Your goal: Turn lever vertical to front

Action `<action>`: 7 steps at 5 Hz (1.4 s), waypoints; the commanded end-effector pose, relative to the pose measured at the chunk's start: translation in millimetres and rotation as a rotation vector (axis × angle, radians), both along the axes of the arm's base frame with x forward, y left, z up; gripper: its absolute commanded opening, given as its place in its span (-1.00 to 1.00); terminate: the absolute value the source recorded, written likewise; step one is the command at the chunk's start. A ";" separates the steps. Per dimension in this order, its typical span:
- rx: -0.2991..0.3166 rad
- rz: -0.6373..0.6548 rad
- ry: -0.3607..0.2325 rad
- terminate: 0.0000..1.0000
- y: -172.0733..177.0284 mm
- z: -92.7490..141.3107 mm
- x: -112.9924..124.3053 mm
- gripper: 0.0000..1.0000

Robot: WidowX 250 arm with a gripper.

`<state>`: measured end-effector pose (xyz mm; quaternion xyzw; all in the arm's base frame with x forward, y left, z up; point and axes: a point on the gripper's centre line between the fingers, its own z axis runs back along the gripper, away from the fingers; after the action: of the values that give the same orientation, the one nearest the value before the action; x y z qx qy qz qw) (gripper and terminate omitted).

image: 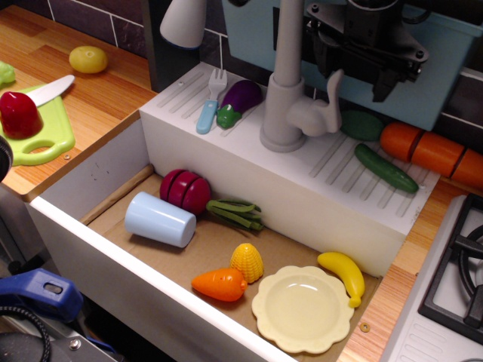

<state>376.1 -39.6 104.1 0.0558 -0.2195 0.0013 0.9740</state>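
Sink basin [106,177] holds cup [160,219], plate [303,308], toy vegetables; lever [332,94] upright; gripper [367,53] above, jaws released.

Toy play kitchen on a wooden counter. White sink basin [98,177] holds plastic food: carrot [219,284], corn [247,262], banana [343,274], a yellow plate [303,308], a blue cup [160,219]. Grey faucet [285,83] on the ribbed ledge. Stove burner [462,264] at right. Green cutting board [41,132] with toy knife [47,91] at left. Dark tiled backsplash behind.
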 end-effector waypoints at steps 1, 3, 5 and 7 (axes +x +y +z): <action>-0.039 0.030 -0.003 -1.00 7.6 2.6 3.0 -1.00; -0.065 0.071 0.045 -1.00 13.3 -4.1 -14.9 -1.00; -0.135 0.137 0.088 -1.00 9.6 -16.0 -42.9 -1.00; -0.211 0.182 0.090 -1.00 2.9 -40.4 -58.9 -1.00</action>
<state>322.7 -35.1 64.4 -0.0333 -0.1850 0.1115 0.9758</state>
